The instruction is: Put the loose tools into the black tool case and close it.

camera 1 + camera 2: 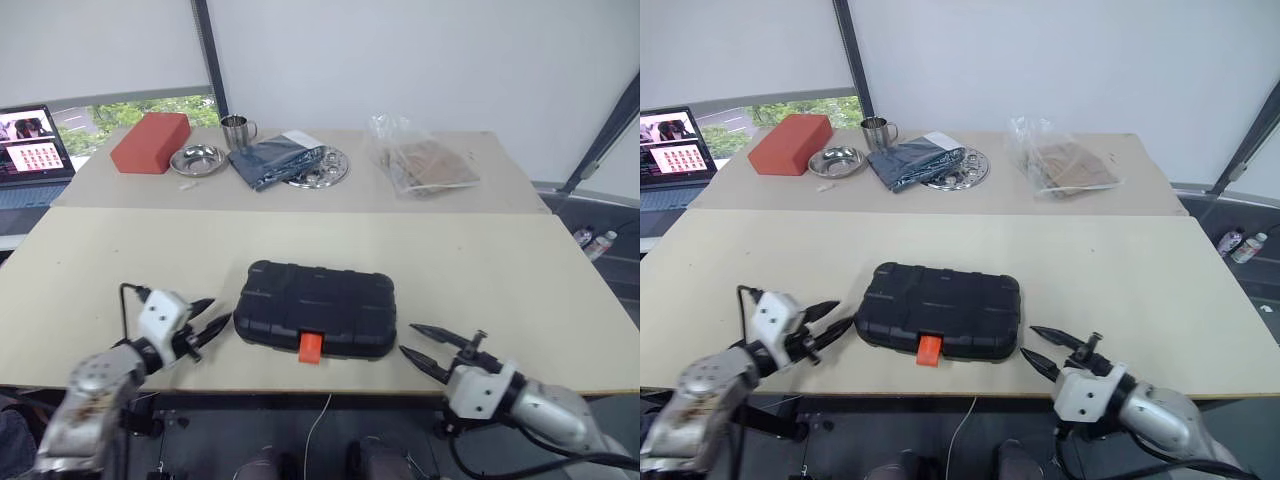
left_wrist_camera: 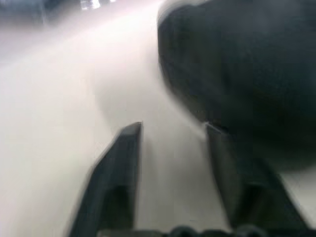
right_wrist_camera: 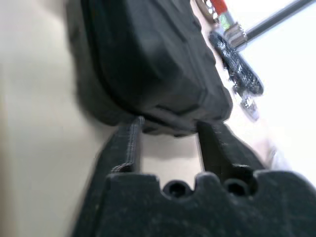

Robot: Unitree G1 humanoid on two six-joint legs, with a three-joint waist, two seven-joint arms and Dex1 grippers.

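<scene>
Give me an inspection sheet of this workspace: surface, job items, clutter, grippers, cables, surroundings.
Surface: pale table, second table behind.
Job's things: black tool case shut, orange latch at the near edge; loose tools: nothing seen.
Clutter: red-orange box, steel bowl, mug, dark cloth on a metal plate, plastic bag.
Grippers: left gripper and right gripper open, flanking the case, apart from it.
Cables: black wire at the left wrist.
Surroundings: laptop, white wall.

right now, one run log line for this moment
case: black tool case shut, orange latch front | left claw open, empty | right claw open, empty
</scene>
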